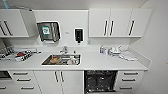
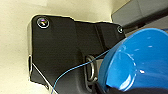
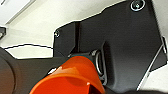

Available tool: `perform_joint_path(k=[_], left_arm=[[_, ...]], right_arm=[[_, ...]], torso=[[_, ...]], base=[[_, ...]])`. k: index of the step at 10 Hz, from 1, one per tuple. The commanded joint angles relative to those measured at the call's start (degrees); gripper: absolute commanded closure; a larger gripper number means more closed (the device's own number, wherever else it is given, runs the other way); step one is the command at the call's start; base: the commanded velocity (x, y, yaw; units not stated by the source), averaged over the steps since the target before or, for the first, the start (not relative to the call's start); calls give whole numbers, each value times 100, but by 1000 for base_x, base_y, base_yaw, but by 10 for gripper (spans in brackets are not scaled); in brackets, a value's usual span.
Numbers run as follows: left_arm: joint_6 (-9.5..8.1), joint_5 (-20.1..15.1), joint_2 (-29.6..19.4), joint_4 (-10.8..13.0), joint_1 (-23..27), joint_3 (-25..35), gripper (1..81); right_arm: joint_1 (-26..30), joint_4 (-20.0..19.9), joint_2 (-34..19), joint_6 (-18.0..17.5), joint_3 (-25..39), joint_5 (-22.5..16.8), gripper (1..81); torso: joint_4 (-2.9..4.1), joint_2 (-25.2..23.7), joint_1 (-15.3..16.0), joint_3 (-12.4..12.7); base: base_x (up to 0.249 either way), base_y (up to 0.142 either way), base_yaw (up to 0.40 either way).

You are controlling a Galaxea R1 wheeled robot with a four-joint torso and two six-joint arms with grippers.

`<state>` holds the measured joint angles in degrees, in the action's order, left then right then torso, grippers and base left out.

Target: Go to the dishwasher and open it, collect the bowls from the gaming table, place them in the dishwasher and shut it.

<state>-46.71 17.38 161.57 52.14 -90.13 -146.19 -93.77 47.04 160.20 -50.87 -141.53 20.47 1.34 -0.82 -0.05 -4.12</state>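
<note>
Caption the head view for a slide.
Kitchenette counter with sink; the dishwasher below stands open, dark racks showing.

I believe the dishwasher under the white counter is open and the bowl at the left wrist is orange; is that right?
Not quite: the left wrist view shows a bright blue round plastic bowl, not orange. The dishwasher under the white counter is indeed open, as the head view shows.

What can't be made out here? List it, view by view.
- Head view: the dishwasher stands open, but its dark interior is blurred and its lower part is cut off by the picture's edge; rack contents unreadable.
- Head view: items in the sink are too blurred to name.
- Left wrist view: blue bowl cut off by the edge; grip unclear.
- Right wrist view: orange bowl likewise.
</note>
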Motion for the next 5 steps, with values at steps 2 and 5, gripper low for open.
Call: perform_joint_path(k=[2,5], left_arm=[[-13,-77,-107,-11,333,20,811],[-13,-77,-107,-20,333,20,811]], right_arm=[[275,42,-91,-2,30,-87,811],[284,42,-91,-2,30,-87,811]], torso=[[0,2,6,-2],[0,2,5,0]], base=[[135,0,0],[134,0,0]])
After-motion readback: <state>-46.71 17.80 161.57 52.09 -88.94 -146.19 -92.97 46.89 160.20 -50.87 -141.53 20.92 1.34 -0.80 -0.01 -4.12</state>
